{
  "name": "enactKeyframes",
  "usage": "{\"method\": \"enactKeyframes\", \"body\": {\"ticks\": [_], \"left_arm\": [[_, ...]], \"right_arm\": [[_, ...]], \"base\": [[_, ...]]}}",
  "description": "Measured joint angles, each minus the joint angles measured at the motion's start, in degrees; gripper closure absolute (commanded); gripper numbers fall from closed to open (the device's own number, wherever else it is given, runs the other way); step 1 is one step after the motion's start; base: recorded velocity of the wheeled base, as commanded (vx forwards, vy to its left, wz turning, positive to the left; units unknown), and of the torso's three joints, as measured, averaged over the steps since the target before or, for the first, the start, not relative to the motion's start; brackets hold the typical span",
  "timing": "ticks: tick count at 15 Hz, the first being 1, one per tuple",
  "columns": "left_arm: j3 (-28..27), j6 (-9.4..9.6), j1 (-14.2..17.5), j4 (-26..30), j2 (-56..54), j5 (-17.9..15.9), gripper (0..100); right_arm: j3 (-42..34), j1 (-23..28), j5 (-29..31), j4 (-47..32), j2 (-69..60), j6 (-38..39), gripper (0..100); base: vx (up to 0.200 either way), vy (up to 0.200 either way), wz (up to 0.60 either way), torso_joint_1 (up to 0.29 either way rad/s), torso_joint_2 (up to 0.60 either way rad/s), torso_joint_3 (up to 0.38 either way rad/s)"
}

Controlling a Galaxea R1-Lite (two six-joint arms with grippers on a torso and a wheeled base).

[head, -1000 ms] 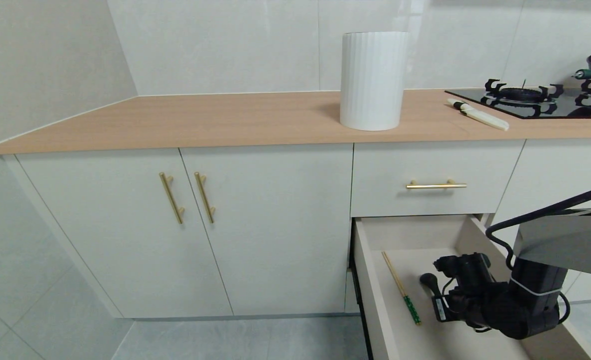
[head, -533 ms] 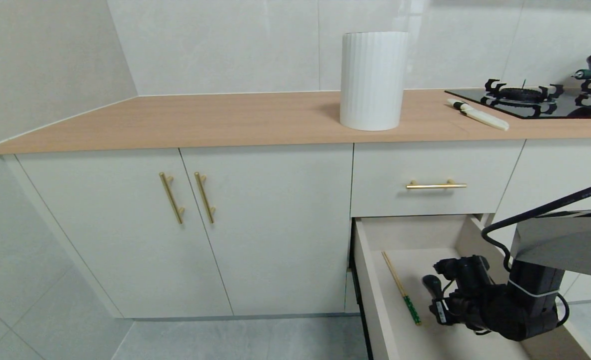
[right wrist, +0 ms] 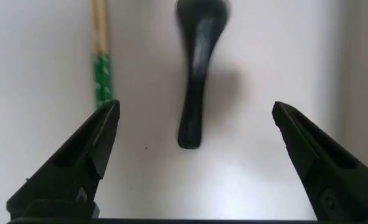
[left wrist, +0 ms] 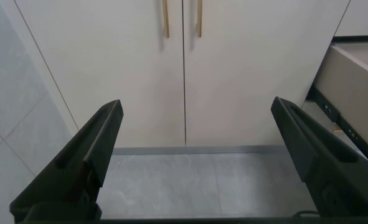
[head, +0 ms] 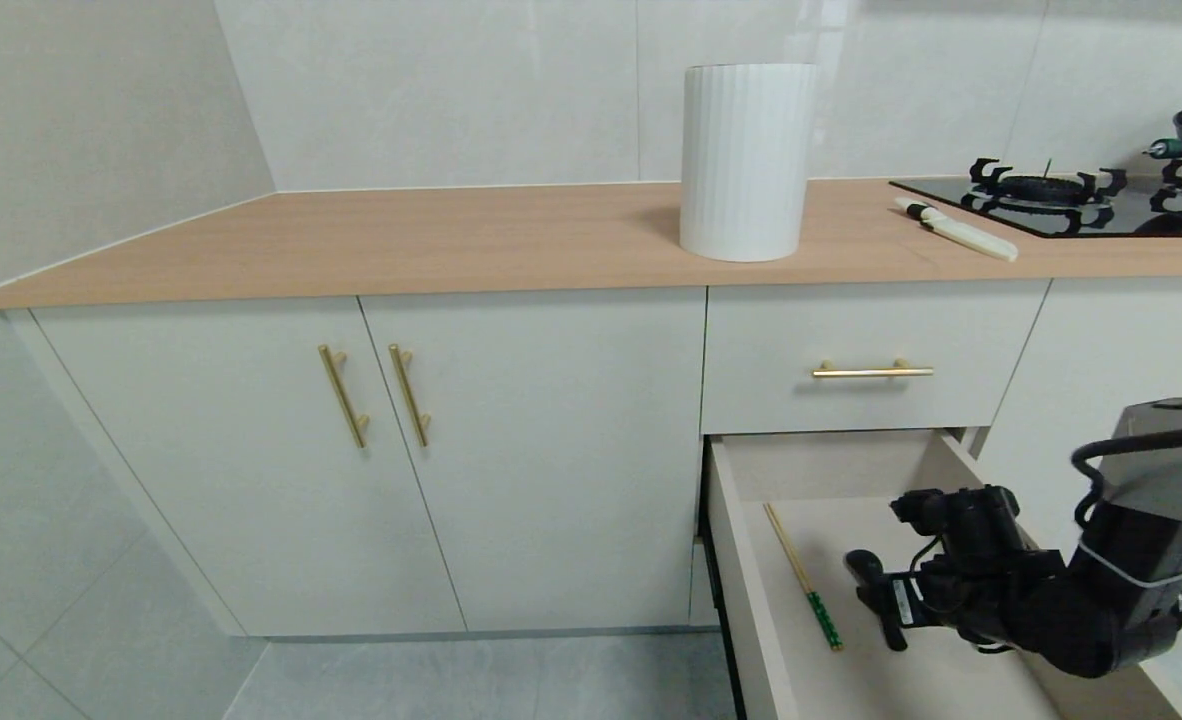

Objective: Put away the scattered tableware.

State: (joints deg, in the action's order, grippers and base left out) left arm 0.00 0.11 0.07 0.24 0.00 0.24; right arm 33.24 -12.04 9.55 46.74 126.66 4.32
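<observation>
While the lower drawer (head: 851,520) stands pulled out at the right end of the cabinets, the right gripper (right wrist: 195,112) hangs low over its floor with both jaws spread wide, pinching nothing. Between those jaws, touching neither, a black spoon (right wrist: 196,68) lies flat on the drawer floor, bowl toward the far end and handle toward the near end. Left of it and apart from it, a pair of chopsticks (head: 799,570) with green near ends lies lengthwise close to the drawer's left wall. Above the open drawer sits 1 closed drawer (head: 871,330) with a brass handle.

Off to the left, the left gripper (left wrist: 195,107) is held low before the 2 closed cabinet doors (head: 541,450), its jaws also spread and empty.

Up on the wooden countertop (head: 451,240) a white ribbed canister (head: 748,160) stands upright, and to its right a pale knife (head: 956,230) lies just beside the black hob (head: 1041,190).
</observation>
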Motion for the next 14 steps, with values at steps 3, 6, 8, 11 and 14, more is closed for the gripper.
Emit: {"method": "enactKeyframes", "body": {"ticks": [3,6,8,11,14], "left_arm": [[0.00,-0.01,0.00,0.02,0.00,-0.02,0],[0.00,-0.01,0.00,0.02,0.00,0.00,0],[0.00,0.05,0.00,0.02,0.00,-0.02,0],[0.00,0.05,0.00,0.02,0.00,-0.02,0],[0.00,0.00,0.00,0.02,0.00,0.00,0]], "right_arm": [[-3.25,0.15,0.00,-5.90,-11.23,0.52,0],[-3.36,0.23,0.00,-22.30,-24.82,3.62,0],[-2.66,-0.09,-0.05,-33.22,-33.91,4.79,0],[-3.25,-1.51,-0.30,-43.11,-44.23,8.08,0],[-4.19,-2.45,-0.63,-43.29,-47.95,8.35,0]], "base": [[0.000,0.000,0.00,0.000,0.00,0.000],[0.000,0.000,0.00,0.000,0.00,0.000],[0.000,0.000,0.00,0.000,0.00,0.000],[0.000,0.000,0.00,0.000,0.00,0.000],[-0.133,0.000,0.00,0.002,0.01,-0.002]]}}
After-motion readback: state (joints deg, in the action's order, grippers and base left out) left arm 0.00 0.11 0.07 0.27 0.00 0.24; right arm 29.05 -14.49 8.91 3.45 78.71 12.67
